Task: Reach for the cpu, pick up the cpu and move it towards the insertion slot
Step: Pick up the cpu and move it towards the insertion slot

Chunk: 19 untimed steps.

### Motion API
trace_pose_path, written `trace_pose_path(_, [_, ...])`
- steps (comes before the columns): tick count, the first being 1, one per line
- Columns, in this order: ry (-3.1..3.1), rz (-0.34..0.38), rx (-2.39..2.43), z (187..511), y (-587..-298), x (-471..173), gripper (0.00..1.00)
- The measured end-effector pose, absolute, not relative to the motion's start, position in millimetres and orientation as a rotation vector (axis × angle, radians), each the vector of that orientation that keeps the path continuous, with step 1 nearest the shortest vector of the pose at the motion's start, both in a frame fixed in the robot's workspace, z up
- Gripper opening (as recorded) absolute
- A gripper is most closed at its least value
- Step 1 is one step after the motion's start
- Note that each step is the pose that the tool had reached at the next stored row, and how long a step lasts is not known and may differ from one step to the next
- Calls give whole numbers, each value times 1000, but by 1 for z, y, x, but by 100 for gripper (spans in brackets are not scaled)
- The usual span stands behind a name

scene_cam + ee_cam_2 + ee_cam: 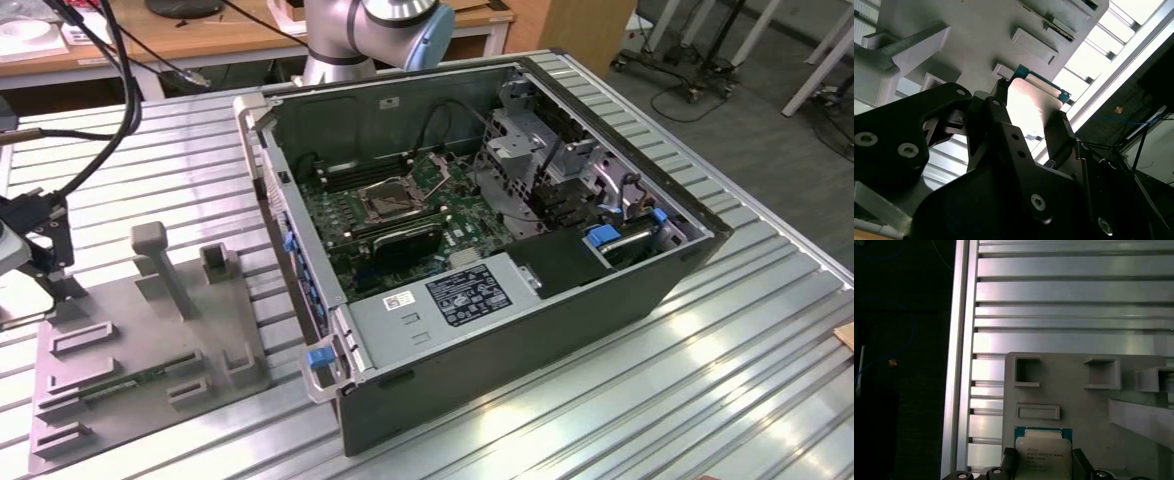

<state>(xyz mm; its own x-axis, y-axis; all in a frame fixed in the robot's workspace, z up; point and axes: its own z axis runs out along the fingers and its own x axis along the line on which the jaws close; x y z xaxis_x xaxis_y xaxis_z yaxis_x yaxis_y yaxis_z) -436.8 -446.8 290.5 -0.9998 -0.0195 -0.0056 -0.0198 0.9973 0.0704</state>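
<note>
The cpu (1043,452), a silvery square chip with a green rim, sits between my two black fingers (1008,461) over the grey plastic tray (1134,440). In the second wrist view my gripper (1029,112) is shut on the cpu (1031,97), one finger pressing each opposite edge. Whether the chip has left the tray's surface I cannot tell. In the exterior view the gripper (34,250) hangs at the far left, above the tray's (127,340) back corner. The insertion slot (388,198), a silver-framed socket with a dark centre, lies on the motherboard inside the open computer case (534,330).
The tray carries upright grey posts (154,265) and a green memory stick (134,383). The case walls rise between the tray and the socket. A ribbed metal tabletop (694,400) runs under everything. Black cables (114,110) hang at the exterior view's left.
</note>
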Motion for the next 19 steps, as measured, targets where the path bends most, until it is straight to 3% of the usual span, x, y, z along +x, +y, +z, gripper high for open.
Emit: trace_pose_path(19, [3135,111,-31,296,-447,-437,54])
